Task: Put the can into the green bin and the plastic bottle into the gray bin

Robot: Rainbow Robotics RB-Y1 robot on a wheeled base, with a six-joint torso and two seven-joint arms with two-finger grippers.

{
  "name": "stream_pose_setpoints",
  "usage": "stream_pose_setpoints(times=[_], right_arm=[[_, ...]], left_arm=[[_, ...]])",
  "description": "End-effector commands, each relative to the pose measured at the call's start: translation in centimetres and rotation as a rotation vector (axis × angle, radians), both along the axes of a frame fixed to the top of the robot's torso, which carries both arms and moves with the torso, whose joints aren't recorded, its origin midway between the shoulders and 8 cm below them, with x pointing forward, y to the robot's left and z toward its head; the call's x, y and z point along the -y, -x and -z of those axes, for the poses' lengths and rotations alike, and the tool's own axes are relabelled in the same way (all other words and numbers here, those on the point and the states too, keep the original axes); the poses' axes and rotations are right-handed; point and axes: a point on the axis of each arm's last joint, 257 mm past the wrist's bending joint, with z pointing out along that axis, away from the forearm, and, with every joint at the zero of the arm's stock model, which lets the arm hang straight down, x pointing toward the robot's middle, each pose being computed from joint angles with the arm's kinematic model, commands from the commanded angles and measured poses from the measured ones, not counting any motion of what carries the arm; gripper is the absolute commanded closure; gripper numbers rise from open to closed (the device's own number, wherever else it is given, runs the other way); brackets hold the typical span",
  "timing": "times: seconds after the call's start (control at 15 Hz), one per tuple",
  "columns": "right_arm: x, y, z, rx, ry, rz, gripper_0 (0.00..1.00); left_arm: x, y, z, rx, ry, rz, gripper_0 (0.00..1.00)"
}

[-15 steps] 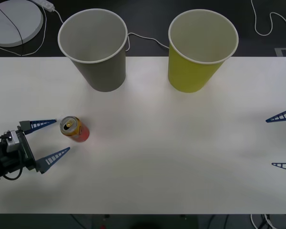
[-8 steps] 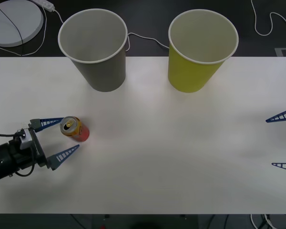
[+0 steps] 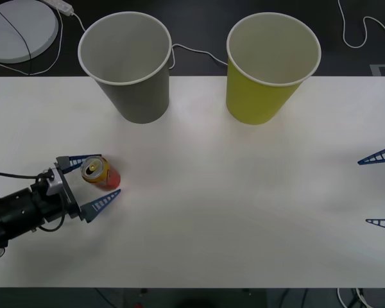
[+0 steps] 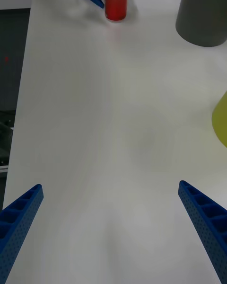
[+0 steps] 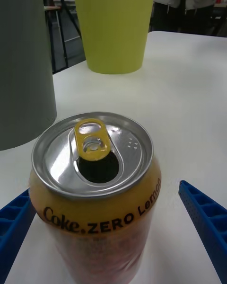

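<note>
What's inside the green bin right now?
Nothing shows inside the green bin: the front view has only its pale wall, though the very bottom is out of sight. The can stands upright on the table, between the open left gripper's fingers. The right gripper waits open.

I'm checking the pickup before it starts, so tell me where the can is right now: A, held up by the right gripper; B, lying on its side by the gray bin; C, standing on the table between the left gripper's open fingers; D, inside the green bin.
C: the can stands upright on the table with the left gripper open around it, one blue finger on each side.
</note>
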Motion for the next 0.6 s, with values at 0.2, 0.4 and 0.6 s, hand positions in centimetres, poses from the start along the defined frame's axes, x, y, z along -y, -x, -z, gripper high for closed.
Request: stream_pose_setpoints(times=[0.2, 0.4, 0.6], right_arm=[[0.0, 0.0, 0.0, 0.0, 0.0, 0.0, 0.0], [0.0, 0.0, 0.0, 0.0, 0.0, 0.0, 0.0], [0.0, 0.0, 0.0, 0.0, 0.0, 0.0, 0.0]], left_arm=[[0.44, -0.81, -0.32, 0.01, -0.011, 0.0, 0.0], [0.75, -1.0, -0.32, 0.01, -0.006, -0.002, 0.13], [0.74, -1.02, -0.35, 0.01, -0.005, -0.003, 0.92]])
